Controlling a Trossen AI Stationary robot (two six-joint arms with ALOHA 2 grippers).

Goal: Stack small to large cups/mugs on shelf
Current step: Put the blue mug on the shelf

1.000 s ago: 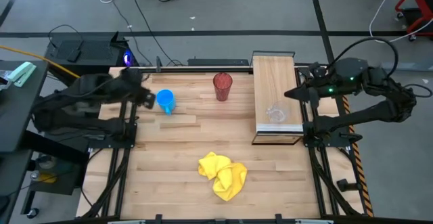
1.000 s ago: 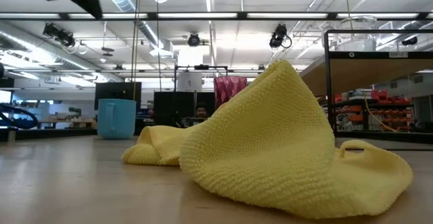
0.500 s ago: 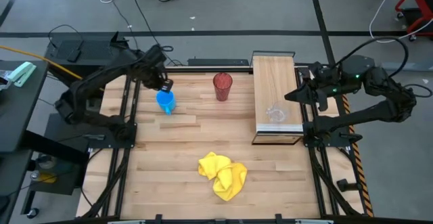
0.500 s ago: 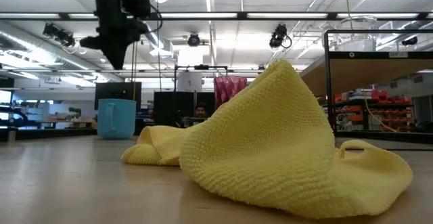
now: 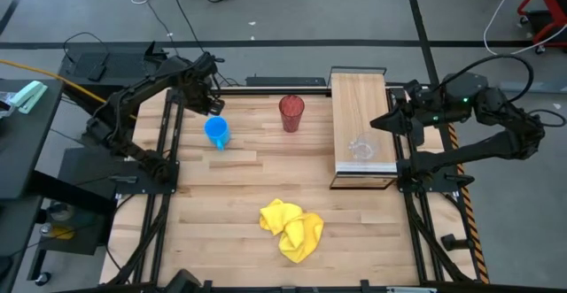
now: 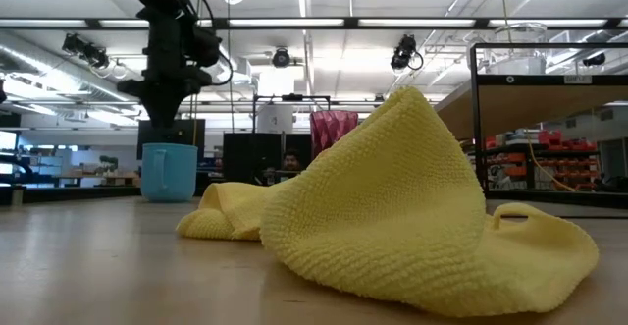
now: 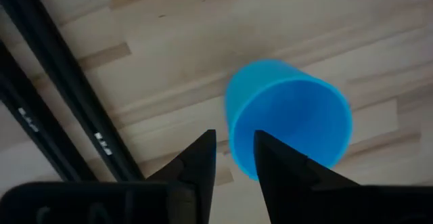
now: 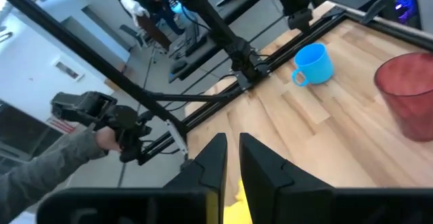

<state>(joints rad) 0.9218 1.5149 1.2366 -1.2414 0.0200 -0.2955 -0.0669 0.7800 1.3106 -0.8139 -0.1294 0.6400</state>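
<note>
bare table [image 5: 239,182] between yellow cloth [image 5: 291,227] and blue mug [image 5: 217,132]

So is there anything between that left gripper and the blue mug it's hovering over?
Nothing visible. The left gripper hangs just above the blue mug, with only bare table around. The red tumbler and yellow cloth sit well off to the side.

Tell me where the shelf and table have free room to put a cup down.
The shelf is bare behind the clear cup. The table is bare between the blue mug and the yellow cloth. It is also bare near the mug, under the left pincer.
</note>
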